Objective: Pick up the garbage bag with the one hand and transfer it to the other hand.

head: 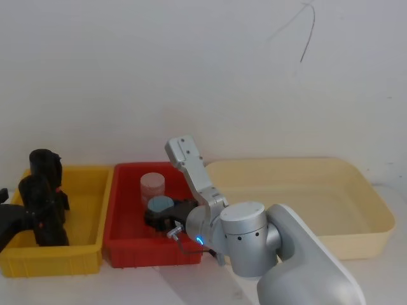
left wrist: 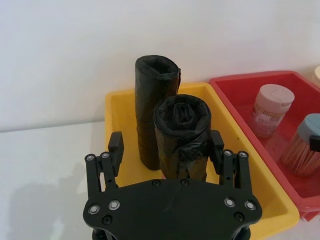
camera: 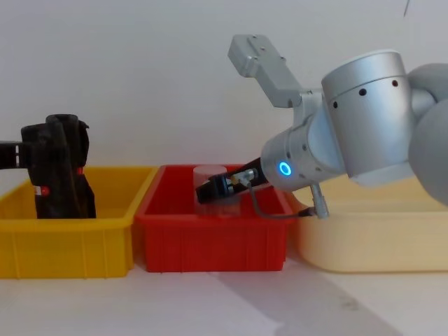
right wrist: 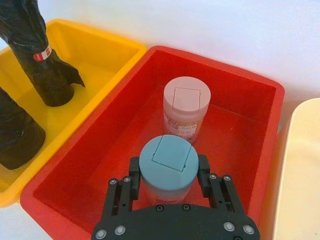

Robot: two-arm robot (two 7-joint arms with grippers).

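Two black garbage bag rolls stand upright in the yellow bin [head: 89, 254]. My left gripper [left wrist: 166, 144] is open and straddles the nearer garbage bag [left wrist: 182, 135], with a gap on one side; the other roll [left wrist: 155, 95] stands just behind it. In the chest view this gripper [camera: 17, 155] comes in from the left edge at the bags' [camera: 59, 175] upper part. My right gripper [right wrist: 168, 169], on the arm with the blue ring light [camera: 284, 168], is down in the red bin [right wrist: 240, 85], shut on a blue-lidded jar [right wrist: 169, 162].
A pink-lidded jar [right wrist: 186, 102] stands behind the blue-lidded one in the red bin. A wide cream tray [head: 356, 235] sits to the right of the bins. A white wall rises close behind all three containers.
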